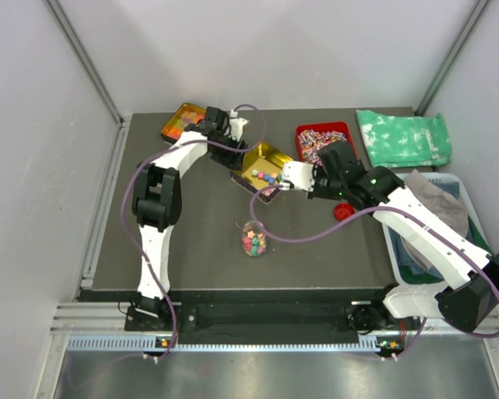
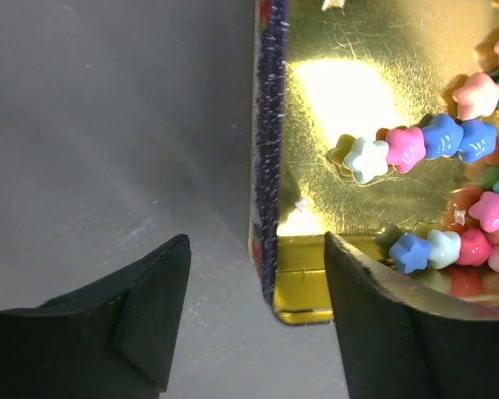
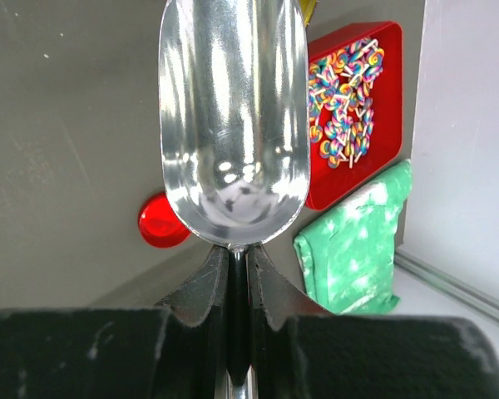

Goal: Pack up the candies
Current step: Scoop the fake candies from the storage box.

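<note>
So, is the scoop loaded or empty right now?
Empty. The scoop in the right wrist view is bare shiny metal inside, nothing lying in it; the right end effector clamps its handle.

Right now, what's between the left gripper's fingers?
The gold tray's side wall, near its corner, per the left wrist view. The left gripper straddles it open: one finger outside over the table, the other inside by the candies.

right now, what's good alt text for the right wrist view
The right hand is shut on the handle of an empty shiny metal scoop, held over the dark grey table. Beyond it lie a red rectangular tray of small rainbow-swirl lollipops, a round red disc and a crumpled green cloth.
</note>
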You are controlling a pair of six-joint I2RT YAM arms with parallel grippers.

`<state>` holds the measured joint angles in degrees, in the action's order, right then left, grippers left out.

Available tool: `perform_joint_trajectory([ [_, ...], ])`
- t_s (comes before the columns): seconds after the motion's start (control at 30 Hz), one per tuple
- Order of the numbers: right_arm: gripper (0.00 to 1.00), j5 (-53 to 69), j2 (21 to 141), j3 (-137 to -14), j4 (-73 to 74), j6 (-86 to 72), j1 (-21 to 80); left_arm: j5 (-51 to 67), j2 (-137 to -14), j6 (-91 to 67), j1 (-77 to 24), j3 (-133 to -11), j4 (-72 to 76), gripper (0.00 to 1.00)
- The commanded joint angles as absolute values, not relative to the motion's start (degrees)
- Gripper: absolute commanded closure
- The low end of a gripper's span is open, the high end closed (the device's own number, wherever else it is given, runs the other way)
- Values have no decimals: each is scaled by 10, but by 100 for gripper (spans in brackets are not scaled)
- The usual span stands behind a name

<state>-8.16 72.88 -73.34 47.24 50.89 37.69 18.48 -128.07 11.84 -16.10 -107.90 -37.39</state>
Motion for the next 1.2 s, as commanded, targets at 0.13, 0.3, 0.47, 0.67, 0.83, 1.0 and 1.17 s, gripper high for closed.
perform_joint_trajectory([
  [0.13, 100, -94, 712, -788, 493, 539, 371, 154, -1306, 138, -179, -1111, -365, 60],
  [0.3, 100, -116, 729, -800, 506, 565, 373, 143, -1310, 141, -181, -1121, -367, 73],
  [0.47, 100, -174, 754, -801, 487, 620, 389, 131, -1315, 144, -185, -1143, -375, 95],
  [0.67, 100, -241, 800, -797, 428, 697, 408, 110, -1310, 162, -203, -1162, -378, 100],
  [0.83, 100, -278, 858, -807, 377, 743, 410, 78, -1292, 185, -228, -1155, -363, 100],
  [1.0, 100, -291, 897, -816, 343, 776, 411, 31, -1253, 213, -247, -1118, -317, 100],
  [1.17, 100, -296, 934, -843, 345, 796, 411, -18, -1223, 227, -251, -1097, -270, 100],
])
